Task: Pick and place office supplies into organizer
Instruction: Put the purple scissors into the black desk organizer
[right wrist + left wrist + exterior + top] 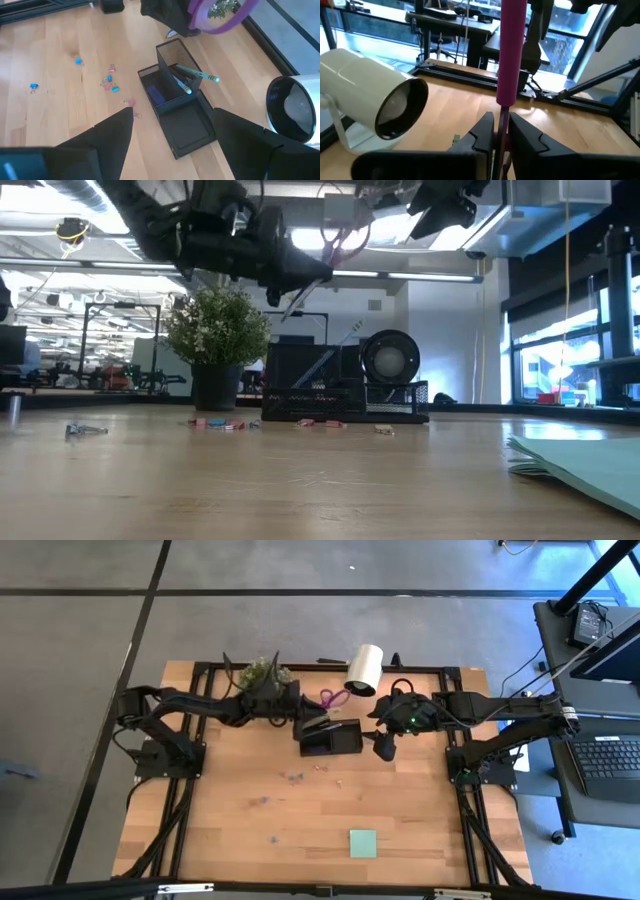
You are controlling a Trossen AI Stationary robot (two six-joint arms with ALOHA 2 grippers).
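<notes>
Wooden table (300, 830) on a black frame stands on grey floor, with dark arms reaching in from both side edges. Near the far edge, about mid-width, sits the black mesh organizer (330, 737), its taller compartment holding pens (192, 75) and its low tray bare. The left claw (312, 720) hangs above the organizer, clenched on the blades of the purple-handled scissors (333, 698), whose handles point toward the far edge; in the left wrist view the purple handle rises between the 2 fingers (482, 132). The right claw (384, 745) hovers just beside the organizer toward the right edge, spread wide and holding nothing. Beside the organizer stand a potted plant (262, 675) and a white cylindrical lamp (364, 668). Small clips (300, 776) lie scattered mid-table, and a light green sticky-note pad (363, 843) rests near the near edge.
</notes>
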